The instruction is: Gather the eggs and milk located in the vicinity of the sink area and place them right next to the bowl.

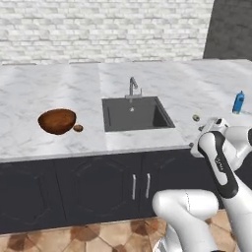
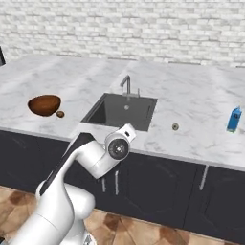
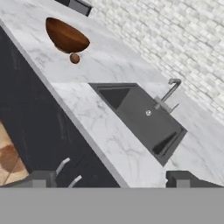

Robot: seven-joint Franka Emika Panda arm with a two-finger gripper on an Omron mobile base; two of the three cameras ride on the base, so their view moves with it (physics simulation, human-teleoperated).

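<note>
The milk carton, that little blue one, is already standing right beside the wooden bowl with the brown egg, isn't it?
Not quite. The brown egg does lie beside the bowl, but the milk carton stands far off on the other side of the sink, as the left base view shows.

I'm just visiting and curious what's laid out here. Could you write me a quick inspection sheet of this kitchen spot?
Surface: marble counter, sink set in the middle.
Job's things: bowl left of the sink, brown egg beside it; pale egg right of the sink; milk upright further right.
Clutter: nothing seen.
Pincer: open, empty, tips off the counter's front.
Cables: nothing seen.
Surroundings: white brick wall, dark cabinets, tiled floor.
</note>
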